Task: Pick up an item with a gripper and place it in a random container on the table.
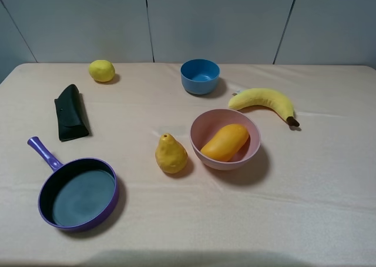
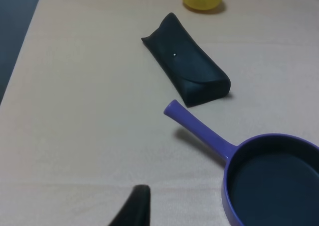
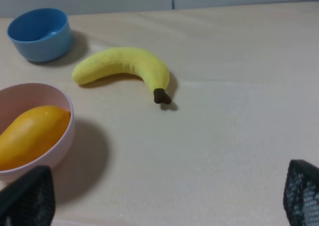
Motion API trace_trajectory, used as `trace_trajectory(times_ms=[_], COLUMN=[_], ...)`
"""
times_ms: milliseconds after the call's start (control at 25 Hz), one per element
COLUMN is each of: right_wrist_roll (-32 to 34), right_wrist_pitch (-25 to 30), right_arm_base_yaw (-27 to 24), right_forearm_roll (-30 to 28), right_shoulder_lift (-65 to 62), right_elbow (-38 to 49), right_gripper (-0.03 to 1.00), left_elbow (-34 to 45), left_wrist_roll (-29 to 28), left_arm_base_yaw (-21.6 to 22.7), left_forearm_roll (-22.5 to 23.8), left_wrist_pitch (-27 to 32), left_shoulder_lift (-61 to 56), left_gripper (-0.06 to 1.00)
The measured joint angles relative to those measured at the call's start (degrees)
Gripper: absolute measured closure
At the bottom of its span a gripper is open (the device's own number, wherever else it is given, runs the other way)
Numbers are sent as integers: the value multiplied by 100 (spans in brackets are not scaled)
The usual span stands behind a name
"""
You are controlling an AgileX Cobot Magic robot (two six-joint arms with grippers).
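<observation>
The smooth orange-yellow mango lies inside the wide pale pink bowl right of the table's middle. Both also show in the right wrist view, the mango in the bowl. My right gripper is open and empty, with its black fingertips spread wide, high over the cloth beside the bowl. Of my left gripper only one black fingertip shows, over bare cloth near the pan handle. Neither arm shows in the high view.
On the beige cloth are a bumpy yellow pear just left of the pink bowl, a blue bowl, a banana, a lemon, a black case and a purple frying pan.
</observation>
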Motion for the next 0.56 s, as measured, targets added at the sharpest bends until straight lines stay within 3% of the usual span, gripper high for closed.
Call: trace_trajectory(times_ms=[560], right_wrist_roll=[0], right_wrist_pitch=[0], right_arm_base_yaw=[0], right_forearm_roll=[0], right_shoulder_lift=[0], right_elbow=[0], right_gripper=[27], left_elbow=[0], left_wrist_roll=[17], left_arm_base_yaw=[0], left_forearm_roll=[55], left_wrist_pitch=[0], left_shoulder_lift=[-1], left_gripper=[-3])
